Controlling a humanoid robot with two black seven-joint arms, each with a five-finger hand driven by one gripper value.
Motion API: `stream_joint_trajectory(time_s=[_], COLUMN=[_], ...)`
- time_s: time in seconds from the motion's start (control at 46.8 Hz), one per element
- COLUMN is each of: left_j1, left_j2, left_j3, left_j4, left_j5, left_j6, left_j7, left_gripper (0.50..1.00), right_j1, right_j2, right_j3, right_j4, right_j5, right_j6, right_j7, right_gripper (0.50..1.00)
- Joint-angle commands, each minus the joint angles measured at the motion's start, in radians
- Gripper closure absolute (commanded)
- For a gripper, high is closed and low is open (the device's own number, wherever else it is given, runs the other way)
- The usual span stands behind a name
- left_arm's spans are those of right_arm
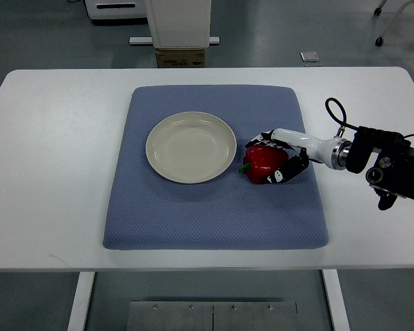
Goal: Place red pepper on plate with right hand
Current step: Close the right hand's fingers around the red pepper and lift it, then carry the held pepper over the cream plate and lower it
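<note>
Your right hand (284,157) is wrapped around the red pepper (264,163): fingers curl over its top and right side, one dark fingertip (279,178) hooks in under the lower right edge. Looks like a grip, though the contact points on the far side of the pepper are hidden by the fingers themselves, and the palm is hard to separate from the pepper's shadowed edge. The white wrist section runs right into the black forearm, which is cut off by the right picture edge.

Pepper sits on the blue mat (214,214), just right of the plate (191,147), close to the rim; you can't tell from this angle whether it touches the rim or whether it's lifted off the mat. Plate is cream, round, on the mat's upper middle. Mat lies on the white table (48,158). Beyond the table's far edge, a cardboard box (181,57) is half hidden under a white machine base.
</note>
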Motion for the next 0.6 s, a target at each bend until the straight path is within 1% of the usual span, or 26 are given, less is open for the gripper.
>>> stream_joint_trajectory(time_s=[0.0,0.021,0.064,0.107,0.15,0.171,0.342,0.47,0.577], left_j1=[0.0,0.0,0.0,0.0,0.0,-0.001,0.0,0.0,0.0], left_j2=[0.0,0.0,0.0,0.0,0.0,0.0,0.0,0.0,0.0], left_j3=[0.0,0.0,0.0,0.0,0.0,0.0,0.0,0.0,0.0], left_j4=[0.0,0.0,0.0,0.0,0.0,0.0,0.0,0.0,0.0], left_j5=[0.0,0.0,0.0,0.0,0.0,0.0,0.0,0.0,0.0], left_j6=[0.0,0.0,0.0,0.0,0.0,0.0,0.0,0.0,0.0], left_j7=[0.0,0.0,0.0,0.0,0.0,0.002,0.0,0.0,0.0], left_gripper=[0.5,0.5,0.5,0.5,0.5,0.5,0.5,0.5,0.5], right_j1=[-0.003,-0.003,-0.003,-0.003,-0.001,0.0,0.037,0.077,0.102], right_j2=[0.001,0.001,0.001,0.001,0.001,0.001,-0.001,0.006,0.033], right_j3=[0.0,0.0,0.0,0.0,0.003,0.004,0.06,0.081,0.083], right_j4=[0.0,0.0,-0.002,-0.002,-0.002,-0.003,-0.009,-0.028,-0.035], right_j5=[0.0,0.0,0.0,0.0,0.0,0.0,0.013,0.03,0.046], right_j6=[-0.001,-0.001,-0.001,-0.001,0.001,-0.001,0.002,0.002,0.001], right_j7=[0.0,0.0,0.0,0.0,-0.001,-0.001,-0.015,-0.055,-0.073], right_gripper=[0.753,0.772,0.829,0.9,0.994,1.0,1.0,1.0,1.0])
